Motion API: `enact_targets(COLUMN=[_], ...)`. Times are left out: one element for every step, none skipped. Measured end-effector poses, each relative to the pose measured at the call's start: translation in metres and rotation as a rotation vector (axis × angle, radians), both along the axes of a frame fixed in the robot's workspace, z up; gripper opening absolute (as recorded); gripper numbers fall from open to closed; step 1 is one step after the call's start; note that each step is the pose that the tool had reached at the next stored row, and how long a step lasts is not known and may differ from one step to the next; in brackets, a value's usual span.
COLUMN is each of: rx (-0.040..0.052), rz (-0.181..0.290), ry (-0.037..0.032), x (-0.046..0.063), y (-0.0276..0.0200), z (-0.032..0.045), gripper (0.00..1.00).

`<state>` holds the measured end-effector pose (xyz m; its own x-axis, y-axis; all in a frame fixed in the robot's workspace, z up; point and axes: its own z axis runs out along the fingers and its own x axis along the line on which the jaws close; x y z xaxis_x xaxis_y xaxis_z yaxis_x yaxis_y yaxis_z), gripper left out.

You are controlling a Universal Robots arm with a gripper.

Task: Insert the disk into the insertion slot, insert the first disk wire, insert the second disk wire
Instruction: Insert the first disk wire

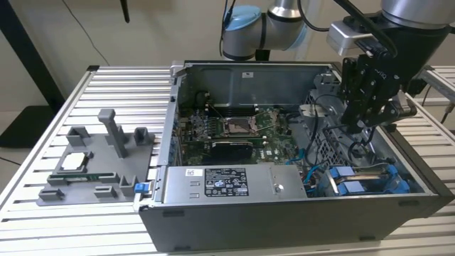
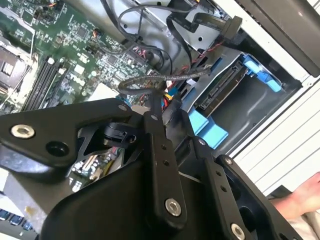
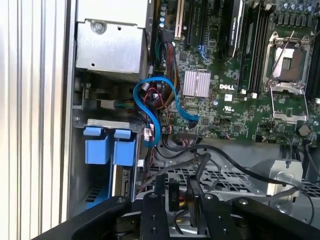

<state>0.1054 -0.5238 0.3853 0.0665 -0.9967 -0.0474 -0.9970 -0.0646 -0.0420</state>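
At the near corner of the open computer case (image 1: pixel 284 224), on the exterior view's right, the disk (image 1: pixel 354 186) seated in the insertion slot (image 2: pixel 247 107), blue carrier tabs outward, just beside the grey power-supply box (image 1: pixel 235 184). Just above and behind, the gripper (image 1: pixel 353 126) down inside the case, jaws open at the black connector of a disk wire (image 3: pixel 173 192), near the disk but not touching it. Farther back, the green motherboard (image 1: pixel 277 130) with its processor socket (image 1: pixel 237 126), and off to the exterior view's left a grey fixture tray (image 1: pixel 92 176) on the slatted table (image 1: pixel 42 224)
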Motion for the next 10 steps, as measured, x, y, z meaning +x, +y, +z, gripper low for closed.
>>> enact_targets(rx=[0.0,0.0,0.0,0.0,0.0,0.0001,0.0001,-0.0002,-0.0003,-0.0003], rz=[0.0,0.0,0.0,0.0,0.0,0.0,0.0,0.0,0.0,0.0], ry=[-0.0011,-0.0023,-0.0027,-0.0028,-0.0028,-0.0028,-0.0028,-0.0028,-0.0028,-0.0028], x=[-0.0001,-0.0001,0.0001,0.0007,0.0011,0.0011,0.0011,0.0011,0.0012,0.0012], y=[0.0,0.0,0.0,-0.0001,-0.0001,0.0,0.0,0.0,0.0,-0.0001], z=[-0.0007,-0.0011,-0.0015,-0.0016,-0.0018,-0.0021,-0.0023,-0.0023,-0.0023,-0.0023], gripper=[1.0,1.0,1.0,1.0,1.0,1.0,1.0,1.0,1.0,1.0])
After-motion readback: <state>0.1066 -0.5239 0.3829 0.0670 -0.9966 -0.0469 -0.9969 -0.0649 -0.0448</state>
